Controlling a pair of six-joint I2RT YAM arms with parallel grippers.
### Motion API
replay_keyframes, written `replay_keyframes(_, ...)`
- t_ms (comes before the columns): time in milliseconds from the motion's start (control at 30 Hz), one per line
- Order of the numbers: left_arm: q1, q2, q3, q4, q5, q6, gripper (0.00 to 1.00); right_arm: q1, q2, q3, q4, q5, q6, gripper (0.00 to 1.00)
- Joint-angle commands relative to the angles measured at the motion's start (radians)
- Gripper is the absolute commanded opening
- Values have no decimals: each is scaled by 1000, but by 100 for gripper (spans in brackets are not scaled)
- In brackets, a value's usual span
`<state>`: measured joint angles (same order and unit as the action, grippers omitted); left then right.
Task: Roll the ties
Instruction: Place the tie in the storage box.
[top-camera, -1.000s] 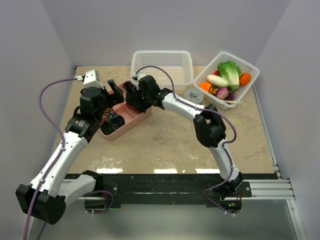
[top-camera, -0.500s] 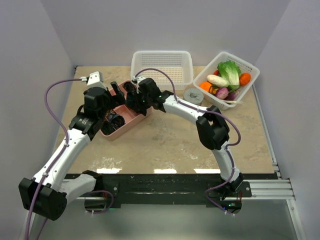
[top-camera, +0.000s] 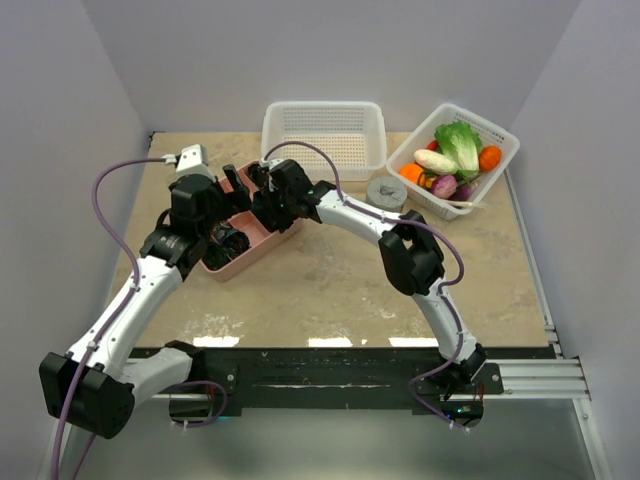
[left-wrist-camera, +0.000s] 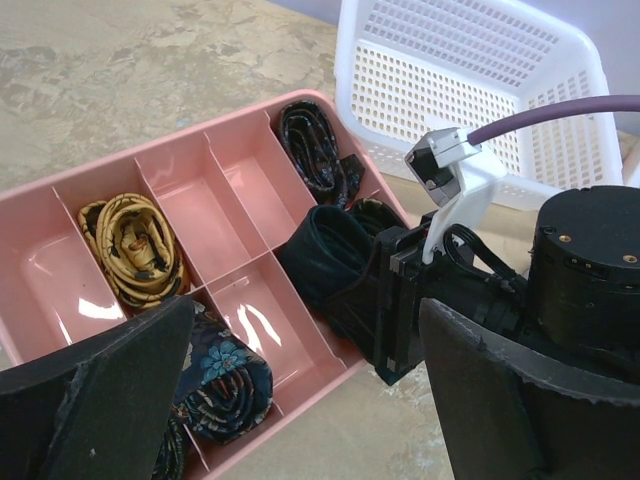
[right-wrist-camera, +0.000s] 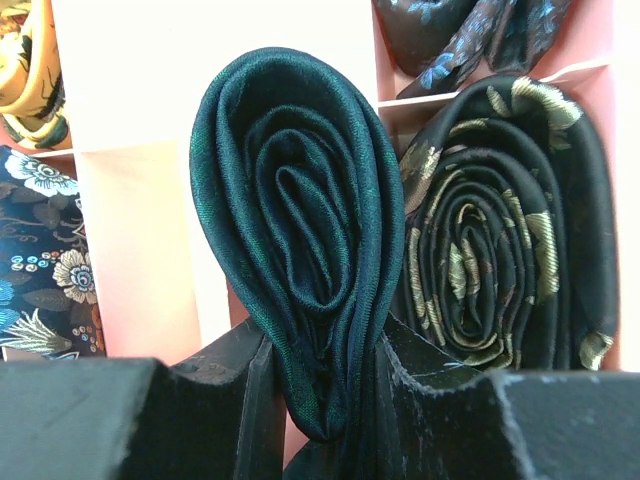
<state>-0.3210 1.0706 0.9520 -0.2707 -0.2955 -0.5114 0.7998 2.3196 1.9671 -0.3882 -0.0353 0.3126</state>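
The right gripper (right-wrist-camera: 325, 385) is pinched onto the lower edge of a dark green tie (right-wrist-camera: 300, 220). The tie is wound into a tight oval roll and held on end over a pink tray (left-wrist-camera: 40, 270). The roll is seen in front of an empty compartment, with a black and gold rolled tie (right-wrist-camera: 510, 240) just beside it. Whether the roll touches the tray floor cannot be told. Other compartments are filled by a yellow tie (left-wrist-camera: 130, 245), a blue floral tie (left-wrist-camera: 225, 385) and a black patterned tie (left-wrist-camera: 310, 150). The left gripper (left-wrist-camera: 307, 310) is spread wide near the tray, and nothing is held in it. A white basket (top-camera: 325, 135) is set behind the tray on the tabletop (top-camera: 330, 280), and a basket of vegetables (top-camera: 487, 122) is placed further right. The rolling of this tie appears done, so the step in hand is judged to be stowing the roll in the tray. For the next move, the roll needs to be lowered squarely between the dividers and released gently, so that the coils are not sprung loose. Compared with a second ago, the right arm's elbow is shifted a little to the left and its gripper is carried slightly nearer the tray. The left wrist is drawn in closer to the tray, and the tray itself is unmoved.
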Motion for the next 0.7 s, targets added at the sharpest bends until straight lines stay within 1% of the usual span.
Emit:
replay_keyframes(0,8,9,-5,28,-10,19,100,7,15,85,-49,11,5,0)
replay_keyframes(300,10,28,-10,25,-4,24,100,22,102,226,-115,29,17,0)
replay_keyframes(600,11,37,-16,25,-11,30,100,45,106,177,-136,58,-7,0)
replay_keyframes(667,13,41,-16,25,-11,30,100,47,78,158,-135,74,-18,3)
